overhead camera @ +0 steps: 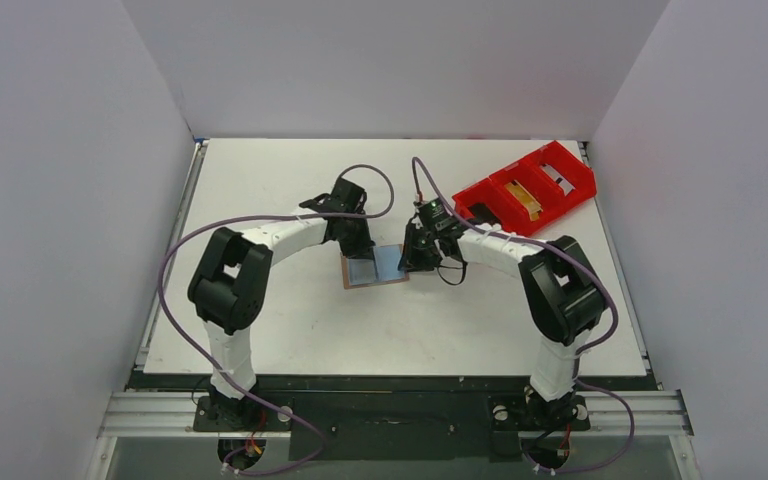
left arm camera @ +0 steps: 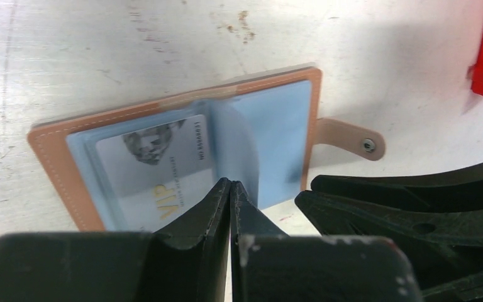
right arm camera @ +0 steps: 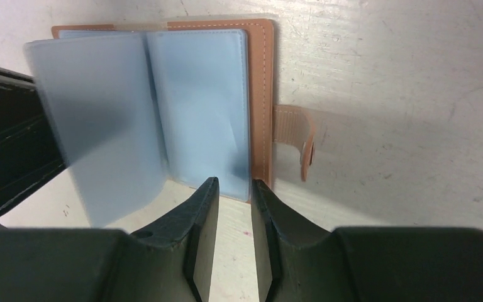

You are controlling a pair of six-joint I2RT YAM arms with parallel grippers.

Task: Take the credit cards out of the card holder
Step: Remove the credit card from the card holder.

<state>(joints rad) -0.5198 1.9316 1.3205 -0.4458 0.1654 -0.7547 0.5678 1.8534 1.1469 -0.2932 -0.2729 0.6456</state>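
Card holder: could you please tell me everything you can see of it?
The card holder lies open and flat on the white table. Its cover looks like tan stitched leather, with a snap tab sticking out from one side. Inside are pale blue translucent sleeves; one holds a grey card marked VIP. The shut left gripper is beside one raised sleeve leaf. The right gripper, slightly open, sits at the edge of the tab-side half.

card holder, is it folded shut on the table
No, the card holder lies spread open, its pale blue inside facing up with a silver card showing in it.
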